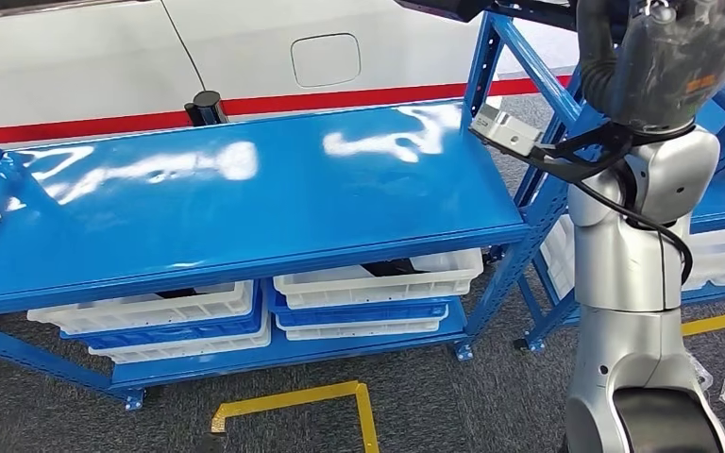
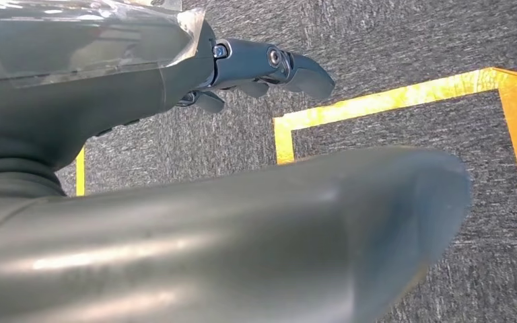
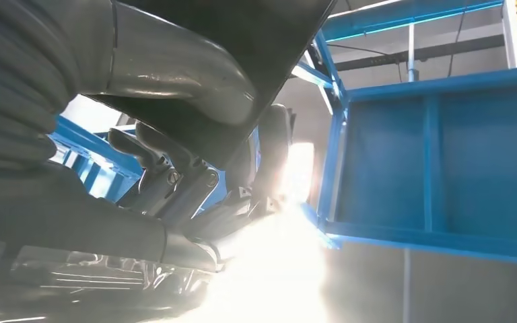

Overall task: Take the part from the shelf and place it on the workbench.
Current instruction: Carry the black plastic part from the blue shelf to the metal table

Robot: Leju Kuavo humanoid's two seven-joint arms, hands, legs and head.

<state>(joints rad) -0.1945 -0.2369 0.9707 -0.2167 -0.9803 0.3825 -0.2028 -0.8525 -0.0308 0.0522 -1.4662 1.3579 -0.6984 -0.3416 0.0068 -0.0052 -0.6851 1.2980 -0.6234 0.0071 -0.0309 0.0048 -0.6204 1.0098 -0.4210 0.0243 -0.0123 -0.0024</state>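
The largest item is the blue glossy-topped steel workbench [image 1: 245,189], which stands in front of me with stacked white plastic bins [image 1: 378,278] on the tier below its top. The blue steel shelf frame [image 1: 538,189] stands just beside its right end. My silver right arm [image 1: 632,245] is raised at that frame. In the right wrist view, my right hand [image 3: 175,155] has its thick thumb lying over a dark flat slab and its darker fingers [image 3: 165,171] curled under it. I judge this slab to be the part [image 3: 276,33] and the hand to be gripping it; strong glare hides the contact line. The part is therefore up at the shelf, well apart from the bench top, and the step in hand is the carry across. To do it well: clear the frame's upright before swinging left, hold the slab level, lower over the bare middle of the top rather than its edge, and release only once the part rests flat. The part appears black, matt, broad and thin, with one straight edge; its full outline is cut off, and I cannot tell its material. My left hand [image 2: 195,74] hangs above grey carpet and yellow floor tape [image 2: 390,101], holding nothing, thumb apart from the loosely bent fingers [image 2: 296,70].
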